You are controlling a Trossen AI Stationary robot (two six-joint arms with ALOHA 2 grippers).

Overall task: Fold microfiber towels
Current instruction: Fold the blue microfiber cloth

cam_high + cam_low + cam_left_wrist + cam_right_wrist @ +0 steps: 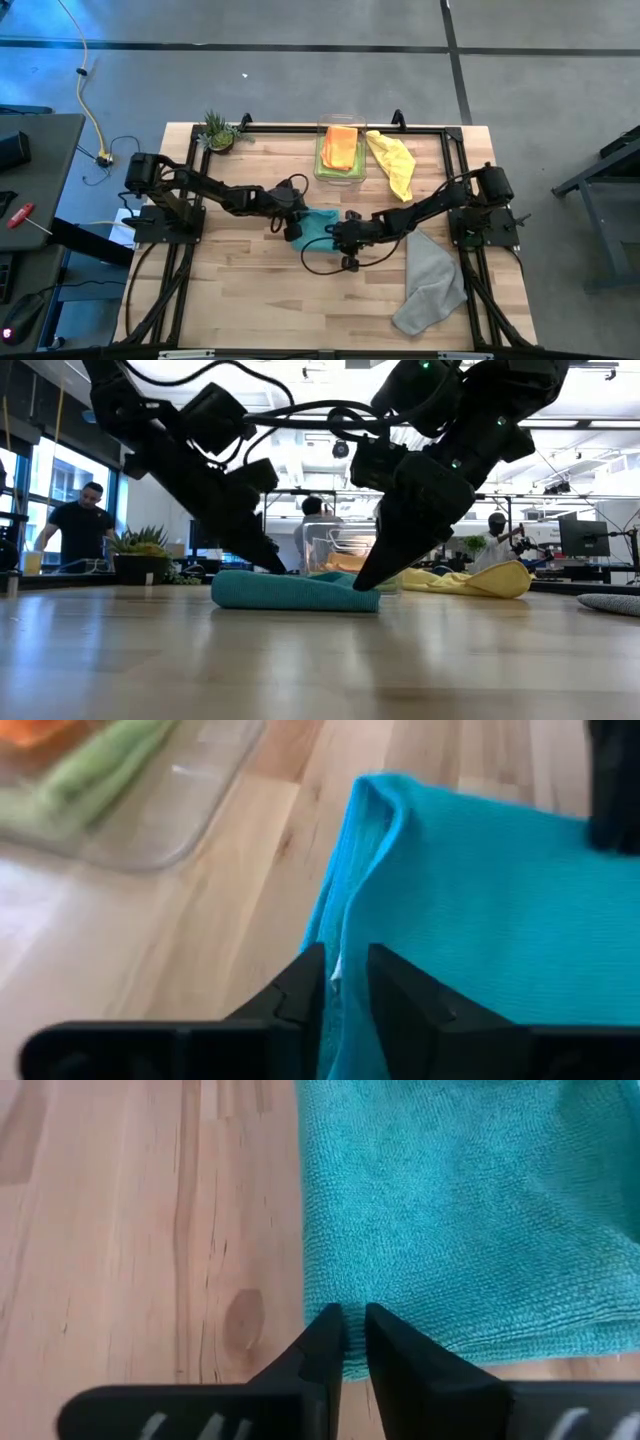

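Left jaws are slightly open around a raised edge of the teal blue towel, the cloth in the thin slot between the two dark fingers. Right jaws are at another edge of that towel, clamped on the hem where it meets bare wood. From overhead, both grippers sit at mid-counter, the left jaws at the towel's left side, the right jaws at its lower right corner, and the two arms reach in from opposite sides. From counter height the teal blue towel lies low and flat in a doubled-over slab, with the two grippers touching down at its ends.

Moving outward: toward the back edge of the counter stands the clear plastic bin, with the orange towel stacked on the lime green towel inside it. Just beside the bin on its right, the yellow towel lies crumpled. The grey towel sprawls near the front right corner, well apart from the jaws. A small potted plant sits at the back left corner.
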